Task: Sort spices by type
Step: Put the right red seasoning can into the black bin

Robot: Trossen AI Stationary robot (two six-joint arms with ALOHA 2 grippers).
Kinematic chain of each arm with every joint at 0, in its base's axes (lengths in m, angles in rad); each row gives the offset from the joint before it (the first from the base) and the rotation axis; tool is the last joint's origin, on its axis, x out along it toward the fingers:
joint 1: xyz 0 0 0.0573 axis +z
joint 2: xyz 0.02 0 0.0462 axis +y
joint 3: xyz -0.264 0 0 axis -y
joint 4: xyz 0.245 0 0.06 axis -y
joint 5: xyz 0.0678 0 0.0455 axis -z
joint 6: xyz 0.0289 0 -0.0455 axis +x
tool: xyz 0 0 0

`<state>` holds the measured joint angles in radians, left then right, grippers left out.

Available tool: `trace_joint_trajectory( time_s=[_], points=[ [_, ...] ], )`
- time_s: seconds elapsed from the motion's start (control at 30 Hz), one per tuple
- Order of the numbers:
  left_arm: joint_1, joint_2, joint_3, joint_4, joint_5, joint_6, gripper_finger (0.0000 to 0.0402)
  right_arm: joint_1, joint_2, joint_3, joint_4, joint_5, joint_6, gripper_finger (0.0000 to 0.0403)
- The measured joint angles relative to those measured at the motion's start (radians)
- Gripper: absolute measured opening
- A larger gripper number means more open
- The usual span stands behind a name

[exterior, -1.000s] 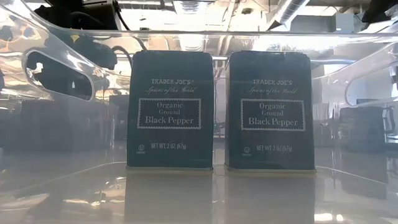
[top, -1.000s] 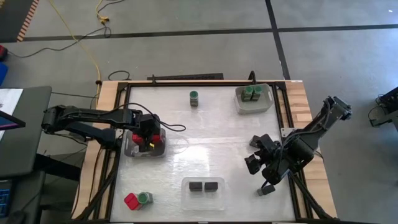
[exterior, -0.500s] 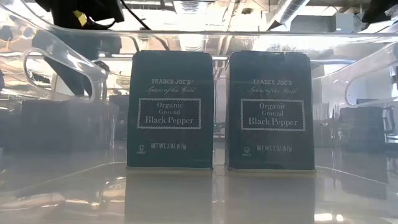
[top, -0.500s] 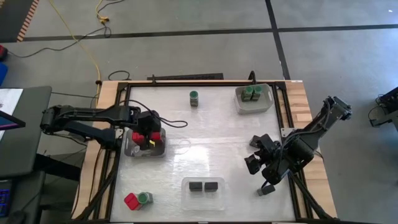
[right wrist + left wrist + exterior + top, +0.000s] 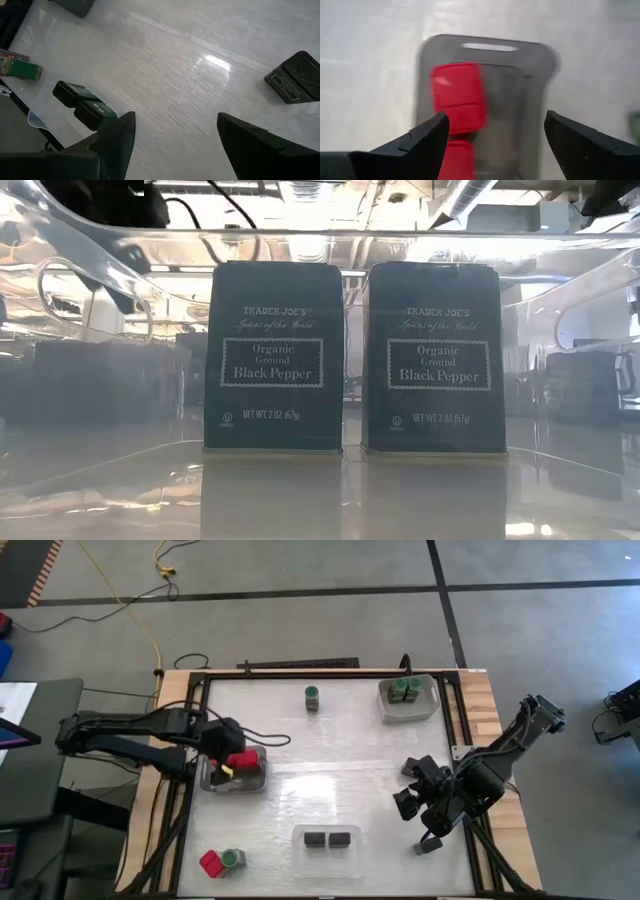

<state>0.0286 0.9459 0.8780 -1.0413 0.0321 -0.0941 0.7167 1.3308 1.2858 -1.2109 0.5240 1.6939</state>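
The left hand (image 5: pixel 222 740) is pulling back from the grey tray (image 5: pixel 252 780), with its fingers spread wide and nothing in them. A moment ago it was right over the tray; now it is higher above it. The red spice blocks (image 5: pixel 457 97) are lying inside the tray. That looks like one drop finished. Another red block (image 5: pixel 211 863) and a green-lidded jar (image 5: pixel 233 858) are waiting near the desk (image 5: pixel 340 790) front. The right hand (image 5: pixel 420 802) is hanging open over the desk.
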Motion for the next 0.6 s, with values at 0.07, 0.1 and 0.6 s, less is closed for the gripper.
trace_joint_trajectory(
  time_s=[0.07,0.1,0.6],
  points=[
    [-0.041,-0.016,0.0,0.0,0.022,-0.027,0.0312,0.0,0.0,0.0,0.0,0.0,0.0,0.0304],
    [-0.066,-0.019,0.0,0.0,0.028,-0.042,0.0312,0.0,0.0,0.0,0.0,0.0,0.0,0.0304],
    [-0.204,0.149,0.0,0.042,0.006,-0.071,0.0312,0.0,0.0,0.0,-0.015,0.0,-0.003,0.0304]
  ],
)
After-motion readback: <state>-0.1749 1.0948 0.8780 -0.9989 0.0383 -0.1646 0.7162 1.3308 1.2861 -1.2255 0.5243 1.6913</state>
